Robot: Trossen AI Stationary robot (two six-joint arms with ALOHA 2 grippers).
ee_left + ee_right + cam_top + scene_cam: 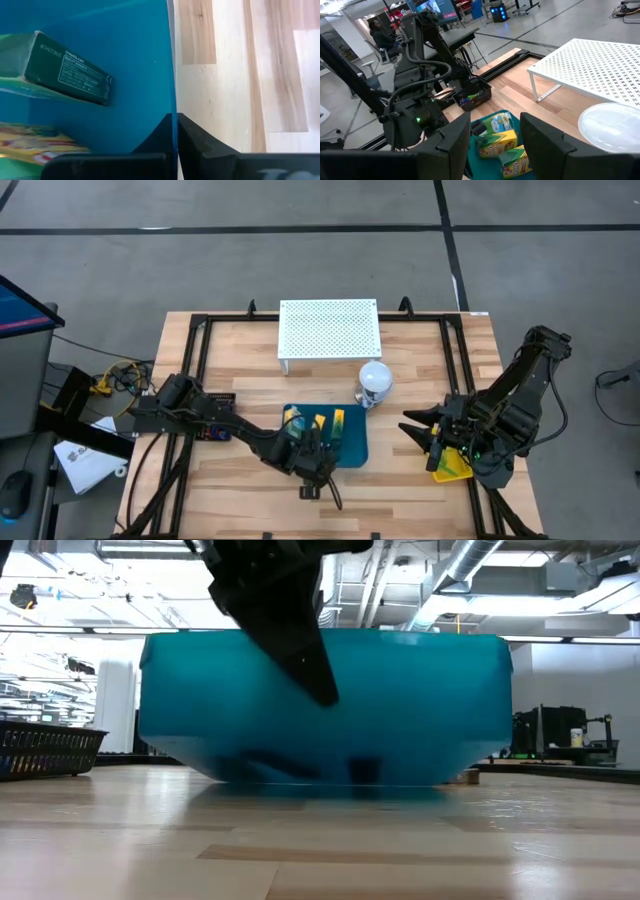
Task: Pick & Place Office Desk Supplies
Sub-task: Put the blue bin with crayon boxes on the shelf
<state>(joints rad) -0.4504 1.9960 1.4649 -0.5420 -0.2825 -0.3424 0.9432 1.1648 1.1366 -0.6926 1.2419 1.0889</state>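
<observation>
A blue bin (355,450) stands mid-table; several yellow-green crayon boxes and packets (322,426) lie in it. In the left wrist view a dark green box (65,70) leans on the bin's floor beside a yellow packet (35,145). My left gripper (318,464) is at the bin's near wall, shut on it (173,120). My right gripper (420,435) hangs open over the table to the right of the bin, touching nothing. In its wrist view the boxes (495,127) show between its spread fingers. The coloured loops are not visible. My left gripper pinches the blue bin's near wall (171,75) between its two fingers, one finger (155,142) inside the bin and the other finger (200,142) outside. The fingers come from above, slanting down over the rim. In the low view the bin's bottom (330,780) lies on the table.
A white ball-shaped object (375,380) stands by the bin's far right corner. A white perforated board (330,328) stands on legs near the far edge. A yellow item (452,468) lies under my right arm. A black basket (472,95) sits on the left side.
</observation>
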